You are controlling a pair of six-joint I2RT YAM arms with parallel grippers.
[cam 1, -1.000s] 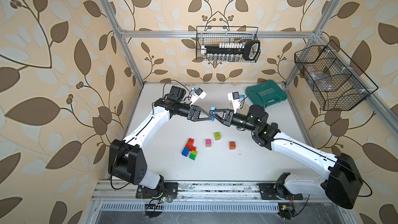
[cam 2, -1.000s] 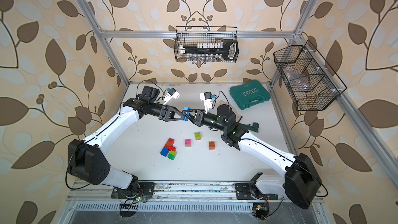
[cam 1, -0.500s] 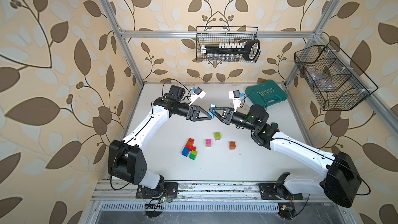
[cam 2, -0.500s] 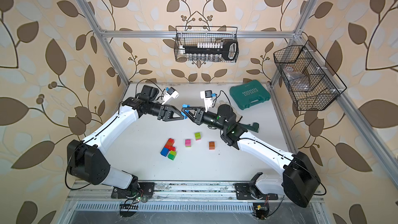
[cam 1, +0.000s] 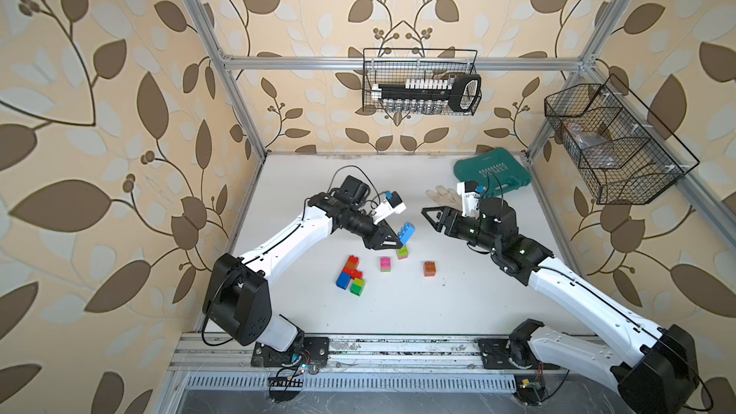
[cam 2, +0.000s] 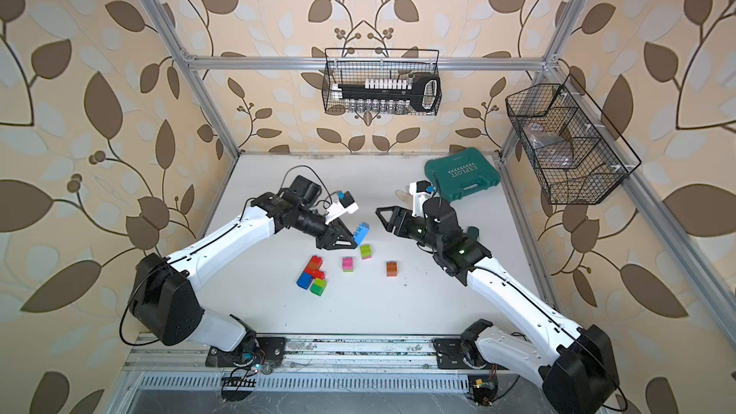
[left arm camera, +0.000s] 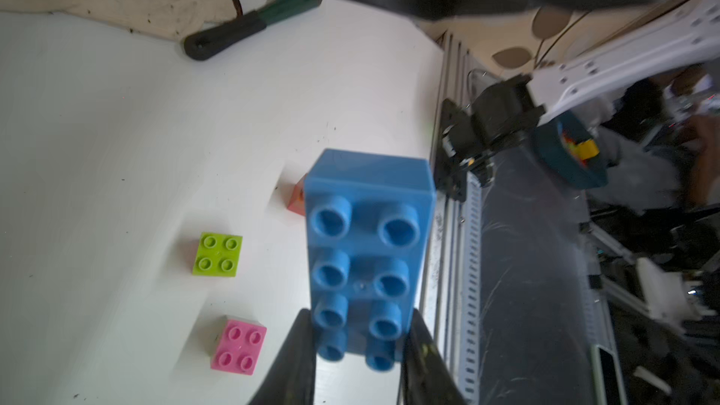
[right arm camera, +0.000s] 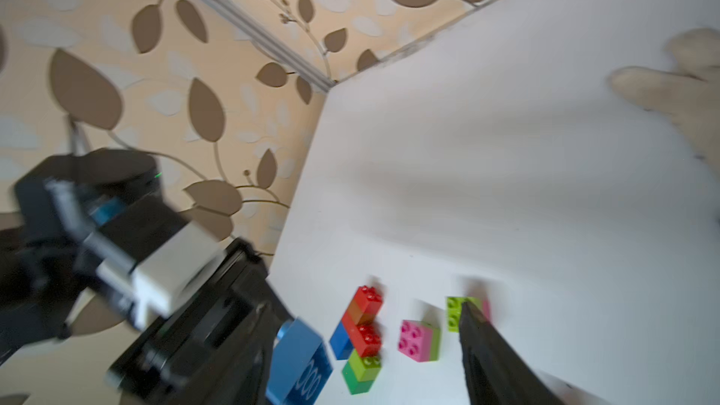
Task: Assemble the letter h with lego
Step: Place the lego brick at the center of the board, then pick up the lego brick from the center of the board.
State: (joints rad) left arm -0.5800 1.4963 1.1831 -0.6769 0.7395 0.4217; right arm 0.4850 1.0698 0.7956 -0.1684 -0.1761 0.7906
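My left gripper (cam 1: 392, 238) is shut on one end of a long light blue lego brick (cam 1: 406, 232), held above the table; in the left wrist view the brick (left arm camera: 368, 251) sticks out from between the fingers, studs facing the camera. My right gripper (cam 1: 428, 215) hangs open and empty just right of it, apart from the brick; both fingers show in its wrist view. On the table lie a joined cluster of red, orange, blue and green lego (cam 1: 350, 272), a pink brick (cam 1: 385, 264), a lime brick (cam 1: 402, 252) and an orange brick (cam 1: 429, 268).
A teal plastic case (cam 1: 494, 171) and a white glove (cam 1: 440, 195) lie at the back right. A green-and-black handled tool (left arm camera: 249, 29) rests next to the glove. Wire baskets hang on the back wall (cam 1: 422, 81) and right wall (cam 1: 613, 145).
The two grippers met at the blue brick. My right gripper has opened and drawn back to the right. My left gripper has closed on the brick and brought it forward.
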